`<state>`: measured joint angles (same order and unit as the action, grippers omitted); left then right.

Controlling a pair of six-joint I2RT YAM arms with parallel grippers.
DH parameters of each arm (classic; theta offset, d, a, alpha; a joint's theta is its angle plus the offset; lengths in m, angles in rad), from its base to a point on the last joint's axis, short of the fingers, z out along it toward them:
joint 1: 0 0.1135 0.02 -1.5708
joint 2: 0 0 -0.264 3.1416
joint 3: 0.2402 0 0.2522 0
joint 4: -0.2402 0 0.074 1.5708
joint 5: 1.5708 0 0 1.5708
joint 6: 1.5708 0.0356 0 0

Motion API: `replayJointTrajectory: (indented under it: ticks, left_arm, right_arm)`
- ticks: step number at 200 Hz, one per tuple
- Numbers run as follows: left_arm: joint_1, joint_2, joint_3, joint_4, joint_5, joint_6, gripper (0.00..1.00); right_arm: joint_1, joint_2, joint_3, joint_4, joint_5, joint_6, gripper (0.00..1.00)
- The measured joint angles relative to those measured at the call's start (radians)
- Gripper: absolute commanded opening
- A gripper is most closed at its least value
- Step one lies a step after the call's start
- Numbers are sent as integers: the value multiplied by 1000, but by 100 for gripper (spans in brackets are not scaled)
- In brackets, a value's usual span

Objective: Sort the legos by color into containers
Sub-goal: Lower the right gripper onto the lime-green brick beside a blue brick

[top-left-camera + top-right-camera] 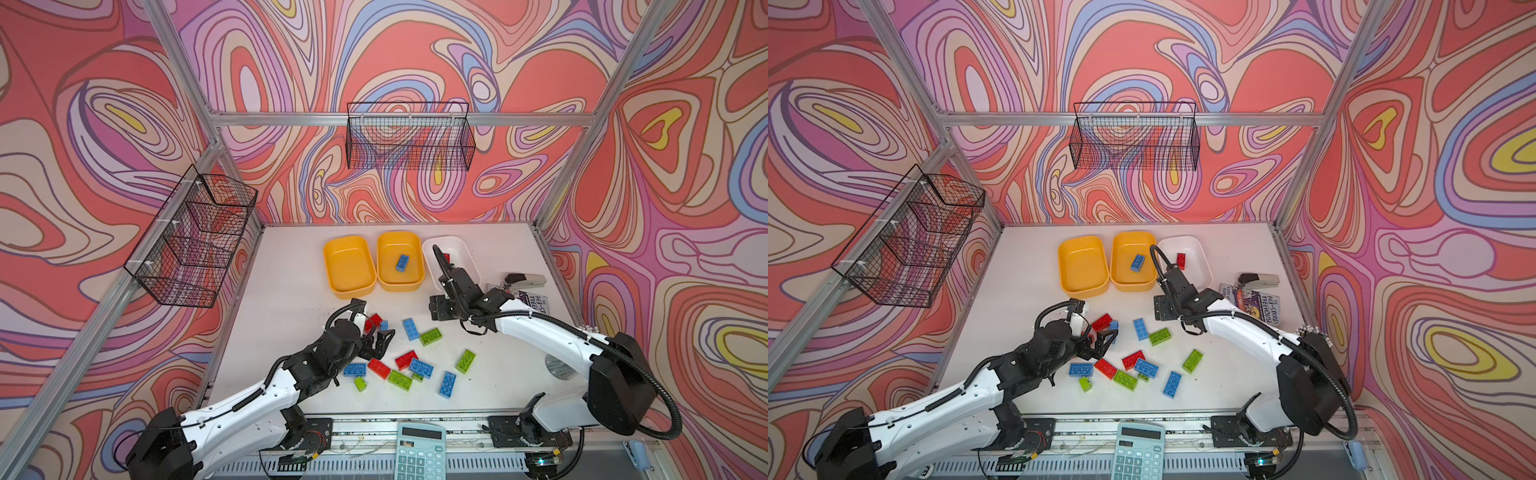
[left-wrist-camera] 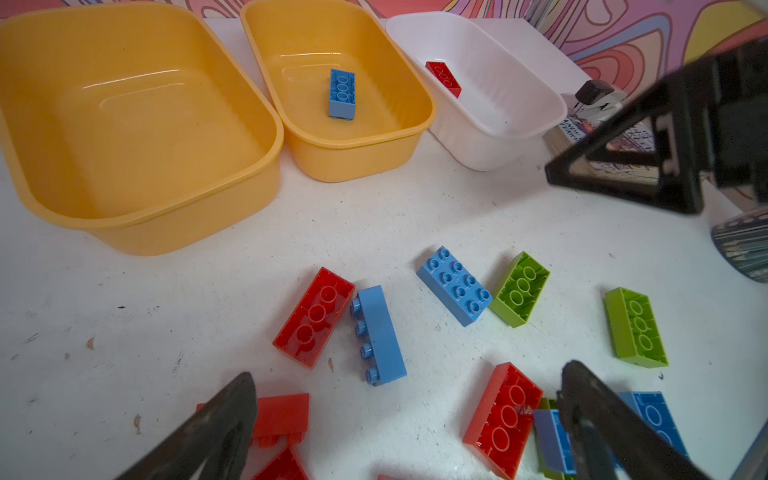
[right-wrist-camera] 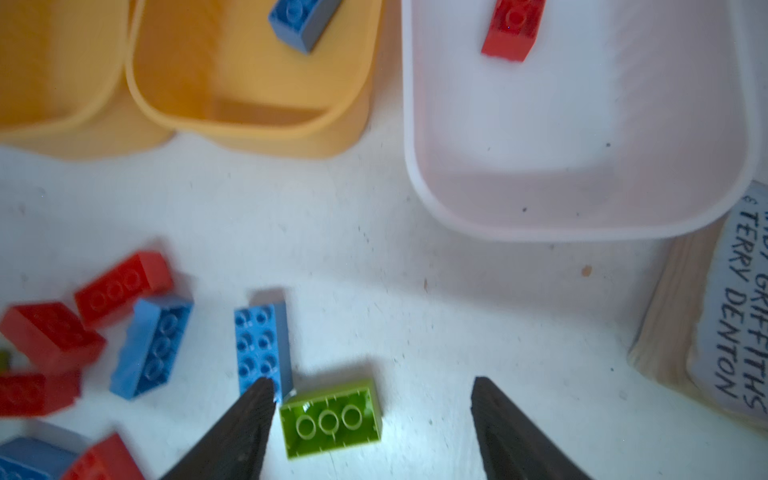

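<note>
Containers (image 1: 351, 292) in a row near far edge of table (image 1: 282, 324). Middle and right ones hold one lego (image 1: 402, 262) each. Loose legos (image 1: 419, 368) scattered before them, mid-table.

Left side: we find bare table (image 1: 286, 291) between its left edge and the left yellow tub (image 1: 332, 257), open to a gripper.
Tub row: left yellow tub, middle yellow tub (image 1: 415, 241) and white tub (image 1: 461, 245) stand side by side with no gap; we pass only over their rims.
Band before tubs: bare table, but the right gripper (image 3: 372, 384), jaws apart, hangs over its right part.
Centre: loose lego bricks (image 1: 420, 368) crowd the table, several touching; the left gripper (image 2: 409, 372) stands spread among them.
Right side: book (image 1: 536, 301) and stapler (image 1: 525, 279), just beside the white tub, close that way.
Front right: we see bare table beyond the outermost green brick (image 1: 465, 360).
</note>
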<state>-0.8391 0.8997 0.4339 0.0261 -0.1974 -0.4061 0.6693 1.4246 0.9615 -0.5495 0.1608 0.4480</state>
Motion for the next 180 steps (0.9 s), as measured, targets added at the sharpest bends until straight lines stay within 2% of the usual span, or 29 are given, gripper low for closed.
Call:
replayJointTrajectory:
  ticks: [26, 65, 127, 180]
  left_arm:
    - [0, -13, -4, 6, 13, -11, 100]
    - [0, -91, -25, -1, 13, -20, 100]
    - [-6, -217, -53, -71, -13, -42, 100]
    - [-6, -241, -77, -101, -34, -48, 100]
  right_arm:
    - [55, -19, -71, -26, -5, 18, 86]
    - [60, -21, -124, -14, -53, 24, 86]
    - [73, 55, -120, 48, -117, -2, 86]
    - [76, 123, -91, 65, -125, -28, 86]
